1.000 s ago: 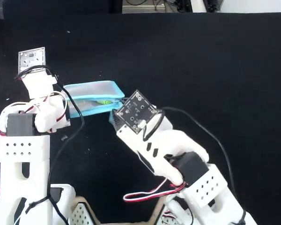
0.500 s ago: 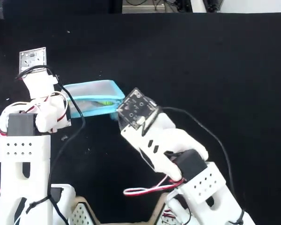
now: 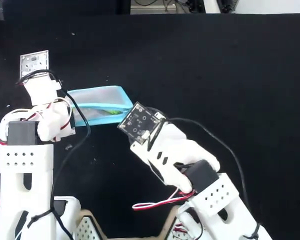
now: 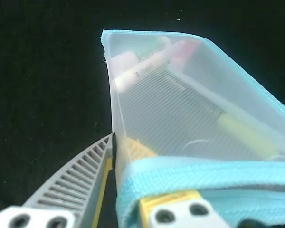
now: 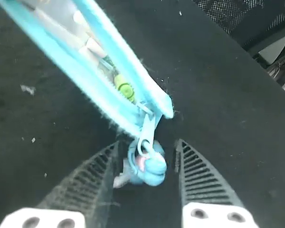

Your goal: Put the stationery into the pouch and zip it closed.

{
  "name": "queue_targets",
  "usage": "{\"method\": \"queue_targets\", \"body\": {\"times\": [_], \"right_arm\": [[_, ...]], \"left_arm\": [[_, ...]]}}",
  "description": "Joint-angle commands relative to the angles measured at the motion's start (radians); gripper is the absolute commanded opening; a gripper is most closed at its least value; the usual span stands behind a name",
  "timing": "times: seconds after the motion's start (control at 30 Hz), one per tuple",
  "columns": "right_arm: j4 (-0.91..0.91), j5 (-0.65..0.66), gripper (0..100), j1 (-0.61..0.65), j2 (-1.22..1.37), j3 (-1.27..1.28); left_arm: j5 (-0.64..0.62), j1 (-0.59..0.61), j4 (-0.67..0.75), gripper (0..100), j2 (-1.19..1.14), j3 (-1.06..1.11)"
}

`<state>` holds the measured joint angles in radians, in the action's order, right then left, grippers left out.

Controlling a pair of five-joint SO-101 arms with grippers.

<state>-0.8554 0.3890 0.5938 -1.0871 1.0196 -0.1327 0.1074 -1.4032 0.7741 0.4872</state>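
- At one short end of the pouch (image 3: 97, 105), the left jaws are clenched on the mesh wall and its blue edge binding, so they are grasping the pouch.
- At the opposite end of the pouch, the right jaws are released and stand spread apart.
- Between the right jaws, just off that end of the pouch, hang the zipper pull (image 5: 145, 134) and its round blue charm (image 5: 145, 164). The charm sits close to one jaw; contact cannot be confirmed.
- Along the pouch's long zipper edge, the two blue tapes are parted and the mouth is open.
- Inside the pouch lies the stationery: a green-capped item (image 5: 124, 89) at the mouth near the zipper pull, and a pale pen (image 4: 142, 69) and a yellow item (image 4: 249, 135) seen through the mesh.
- Around the pouch lies the black counter (image 3: 215, 75). Whether the pouch rests on it or is held just above it cannot be determined.
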Motion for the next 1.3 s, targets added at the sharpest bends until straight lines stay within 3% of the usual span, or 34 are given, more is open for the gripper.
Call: {"method": "queue_targets", "body": {"times": [0.0, 0.33, 0.53, 0.8, 1.27], "right_arm": [[-0.002, 0.018, 17.0, 0.012, -0.013, -0.013], [0.068, 0.068, 16.3, 0.009, -0.010, -0.004], [0.066, 0.112, 0.8, 0.009, -0.013, -0.004], [-0.031, 0.115, 21.2, -0.041, -0.016, -0.013], [0.012, 0.167, 21.5, -0.049, 0.074, -0.018]], "left_arm": [[0.006, 0.016, -0.009, 3, 0.005, -0.013], [0.006, 0.016, -0.009, 3, 0.005, -0.013], [0.006, 0.016, -0.011, 3, 0.005, -0.013], [0.006, 0.016, -0.015, 3, 0.005, -0.027], [0.006, 0.016, -0.015, 3, 0.005, -0.027]]}}
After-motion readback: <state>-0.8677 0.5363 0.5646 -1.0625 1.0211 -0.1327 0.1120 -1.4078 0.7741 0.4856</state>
